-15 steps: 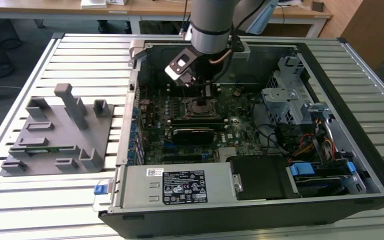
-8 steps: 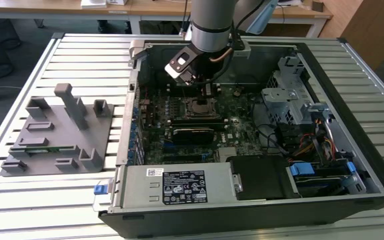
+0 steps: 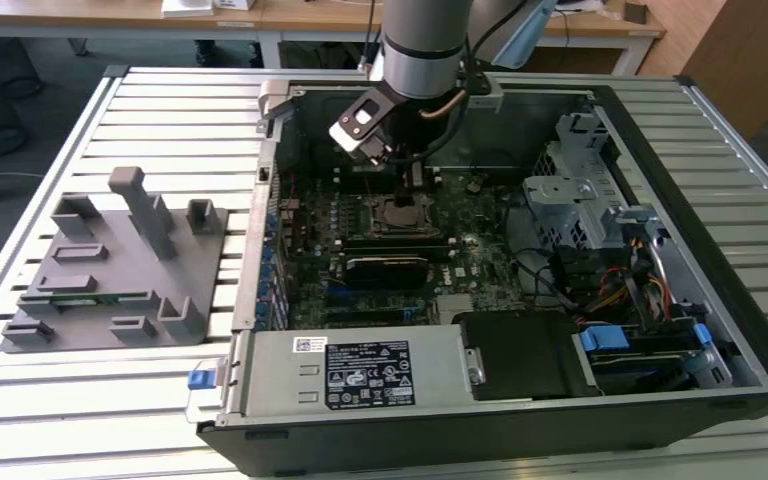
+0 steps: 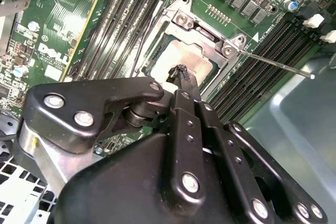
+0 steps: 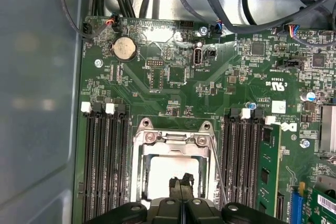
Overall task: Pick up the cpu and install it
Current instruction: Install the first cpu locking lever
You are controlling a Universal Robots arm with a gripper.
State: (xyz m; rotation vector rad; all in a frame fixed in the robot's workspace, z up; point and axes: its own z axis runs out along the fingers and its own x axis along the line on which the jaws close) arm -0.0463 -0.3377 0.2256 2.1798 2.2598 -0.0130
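Silvery cpu (image 5: 161,172) in socket (image 5: 173,139), closed claw (image 5: 181,181) above — grey tray (image 3: 117,262) in exterior view

Lab: slatted bench (image 3: 157,110), opened computer case (image 3: 518,428).

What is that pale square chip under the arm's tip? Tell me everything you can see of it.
The cpu, a small flat square chip with a pale silvery metal top, lies level inside the square metal socket frame on the green motherboard. The black gripper, fingertips shut, stands over its middle, hiding part of it; whether it touches cannot be told.
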